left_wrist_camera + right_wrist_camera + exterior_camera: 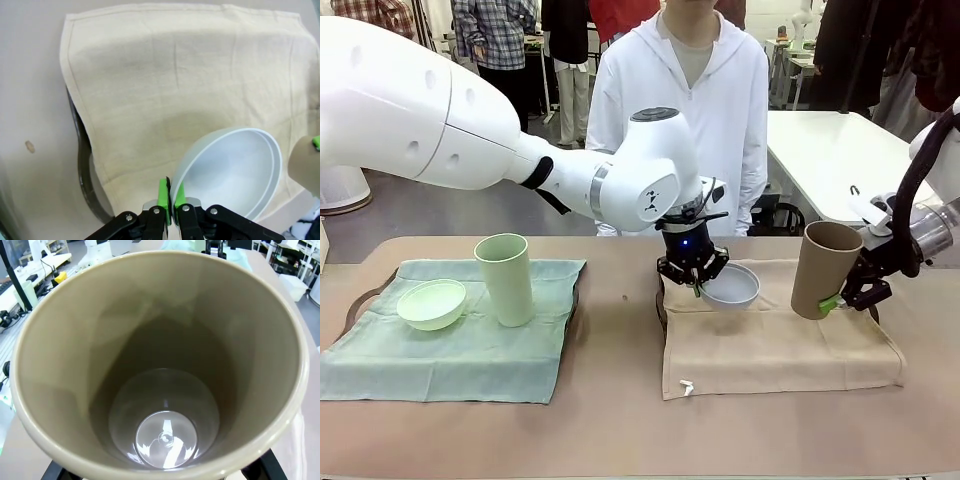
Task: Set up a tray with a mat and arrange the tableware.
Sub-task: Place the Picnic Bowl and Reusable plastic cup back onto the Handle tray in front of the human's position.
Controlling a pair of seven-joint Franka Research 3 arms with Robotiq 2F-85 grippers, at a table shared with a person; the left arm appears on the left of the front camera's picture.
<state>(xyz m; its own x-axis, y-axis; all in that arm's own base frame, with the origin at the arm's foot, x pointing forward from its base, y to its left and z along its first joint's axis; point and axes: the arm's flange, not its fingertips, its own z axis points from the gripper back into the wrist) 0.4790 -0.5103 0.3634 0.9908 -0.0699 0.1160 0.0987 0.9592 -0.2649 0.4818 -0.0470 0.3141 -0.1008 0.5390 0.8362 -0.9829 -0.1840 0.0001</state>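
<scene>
Spanning the lower half of the front view: a brown table (620, 400). At lower left of that frame, spread flat, a pale green mat (470, 350), with a dark tray edge (360, 300) peeking out at its left side. At centre right, a beige mat (770, 350), also laid over a dark tray whose rim (82, 170) curves out at the left edge of the cloth in the left wrist view.

Reaching in from upper left of the front view, the white left arm (470, 120), ending above the upper left corner of the beige mat. Coming in at the right edge, the right arm (935, 200).

Behind the table at top centre, a person in a white hooded top (685, 110).

On the green mat, standing upright, a pale green cup (505, 280); just left of it, upright on its base, a pale green bowl (432, 304).

At right of the front view, tilted and held off the cloth, a tan-brown cup (825, 268), gripped near its base by the right gripper (845, 298), jaws spread wide around it. Seen straight down the mouth in the right wrist view, with a glossy bottom (165, 435).

Above the beige mat, tilted, a white bowl (732, 287), its rim pinched between the pressed-together green pads (162, 192) of the left gripper (695, 280).
</scene>
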